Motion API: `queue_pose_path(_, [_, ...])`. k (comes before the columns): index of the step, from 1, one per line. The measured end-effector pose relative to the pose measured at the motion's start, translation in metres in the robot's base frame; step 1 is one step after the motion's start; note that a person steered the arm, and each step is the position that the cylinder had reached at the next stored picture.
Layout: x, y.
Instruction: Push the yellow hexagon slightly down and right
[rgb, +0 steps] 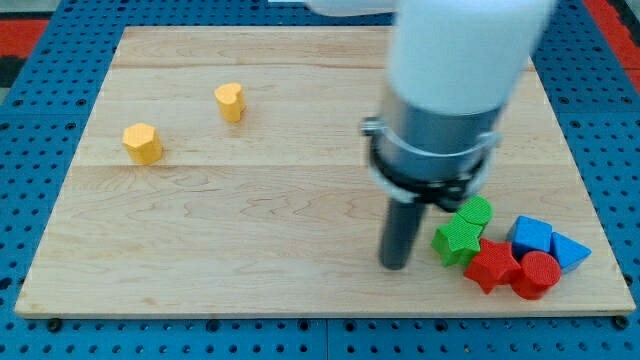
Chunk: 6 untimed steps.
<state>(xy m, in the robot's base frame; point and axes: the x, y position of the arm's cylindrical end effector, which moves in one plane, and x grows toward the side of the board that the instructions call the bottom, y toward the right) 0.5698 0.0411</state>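
Yellow hexagon (143, 143) sits way left of the green star (459, 240). My tip (394, 266) is just left of that star, touching nothing. Hexagon looks light and rigid, probably slides easily; I'd nudge its upper-left face.

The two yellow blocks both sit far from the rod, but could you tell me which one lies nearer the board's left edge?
The yellow hexagon. It sits lower and further left than the yellow heart; my tip is far off, beside the green star.

yellow heart (230, 101), green (459, 240), red (490, 264), blue blocks (530, 236) (clustered), wooden board (250, 230)
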Motion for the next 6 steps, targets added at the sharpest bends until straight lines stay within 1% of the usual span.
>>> queue_pose_path(1, [-0.001,-0.096])
queue_pose_path(2, [-0.026,-0.209])
queue_pose_path(3, [-0.070,-0.316])
queue_pose_path(4, [-0.091,-0.346])
queue_pose_path(5, [-0.157,-0.334])
queue_pose_path(6, [-0.204,-0.307])
